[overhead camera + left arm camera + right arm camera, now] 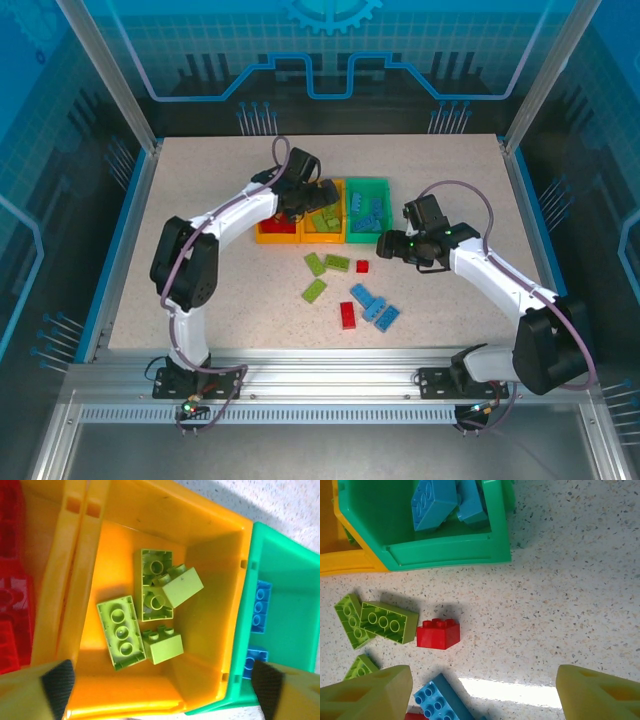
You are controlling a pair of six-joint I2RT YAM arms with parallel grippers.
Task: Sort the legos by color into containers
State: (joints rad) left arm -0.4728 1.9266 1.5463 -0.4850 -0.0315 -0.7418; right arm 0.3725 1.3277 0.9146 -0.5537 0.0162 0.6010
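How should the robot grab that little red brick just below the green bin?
Probably from straight above, pinching the small red brick across its studded face and underside, since it lies on its side. Choose the two ends facing bare table, because a lime brick crowds one side.

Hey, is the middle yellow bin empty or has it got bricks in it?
Not empty: the middle orange-yellow bin holds four lime green bricks, one resting atop another.

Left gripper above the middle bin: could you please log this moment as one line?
left gripper: open, empty, above middle orange bin | bin: lime bricks inside | right gripper: open, empty, near loose red brick
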